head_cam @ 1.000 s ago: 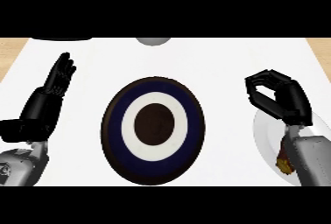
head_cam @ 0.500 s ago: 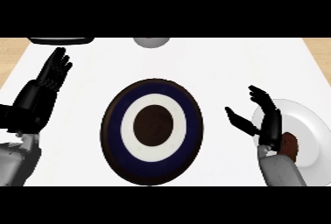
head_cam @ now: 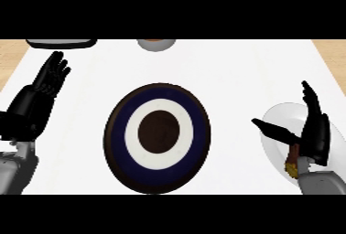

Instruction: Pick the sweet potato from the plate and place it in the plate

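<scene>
A large plate (head_cam: 157, 137) with dark blue, white and brown rings lies in the middle of the white counter. A smaller white plate (head_cam: 280, 123) sits at the right edge. On it, a sliver of the brown sweet potato (head_cam: 292, 160) shows beside my right wrist; the rest is hidden. My right hand (head_cam: 314, 132) hangs over the white plate, open, fingers straight up and thumb spread to the left, holding nothing. My left hand (head_cam: 37, 98) rests open at the left edge, fingers up.
A grey bowl (head_cam: 156, 44) with something orange inside sits at the far edge, centre. A dark tray-like object (head_cam: 61, 43) lies at the far left. Wooden floor shows beyond the counter's corners.
My right hand uncurled from a shut pose, opened and moved down and right over the white plate. The view shifted slightly, bringing the far tray more into sight. The left hand barely moved.
</scene>
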Available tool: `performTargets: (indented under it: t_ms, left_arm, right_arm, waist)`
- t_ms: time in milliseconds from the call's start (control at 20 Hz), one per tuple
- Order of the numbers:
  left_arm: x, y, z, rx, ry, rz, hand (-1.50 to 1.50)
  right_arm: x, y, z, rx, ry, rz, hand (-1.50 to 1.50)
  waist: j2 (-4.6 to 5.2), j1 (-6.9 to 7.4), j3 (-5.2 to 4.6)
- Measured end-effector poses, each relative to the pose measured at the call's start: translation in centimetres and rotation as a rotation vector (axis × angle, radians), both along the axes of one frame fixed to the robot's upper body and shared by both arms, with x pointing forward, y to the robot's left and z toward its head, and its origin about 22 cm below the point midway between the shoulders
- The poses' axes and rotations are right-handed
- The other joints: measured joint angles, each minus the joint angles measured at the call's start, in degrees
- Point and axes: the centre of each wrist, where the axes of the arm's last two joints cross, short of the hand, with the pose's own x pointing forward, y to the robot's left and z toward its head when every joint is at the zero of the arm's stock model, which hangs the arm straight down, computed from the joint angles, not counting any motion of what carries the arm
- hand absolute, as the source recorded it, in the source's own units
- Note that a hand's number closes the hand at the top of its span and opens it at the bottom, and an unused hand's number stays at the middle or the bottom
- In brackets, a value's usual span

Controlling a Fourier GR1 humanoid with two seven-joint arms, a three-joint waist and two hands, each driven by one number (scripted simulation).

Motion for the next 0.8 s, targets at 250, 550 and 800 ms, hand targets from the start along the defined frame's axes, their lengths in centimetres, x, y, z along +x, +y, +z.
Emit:
performTargets:
  t_ms: [250,550,800]
  left_arm:
    - [0.2,0.2,0.3,-0.003,-0.002,-0.002,0.00]
    - [0.2,0.1,0.3,0.000,0.000,-0.005,0.00]
    - [0.3,-0.2,-0.2,-0.008,-0.001,-0.010,0.00]
  right_arm:
    - [0.4,-2.4,2.6,-0.109,0.312,-0.021,-1.50]
    - [1.0,-2.3,6.0,-0.153,0.697,0.009,-1.50]
    - [1.5,-2.0,7.9,-0.136,0.864,0.068,-1.50]
  waist:
    - [-0.03,-0.06,-0.19]
    - [-0.03,0.31,-0.14]
    - [0.11,0.46,0.01]
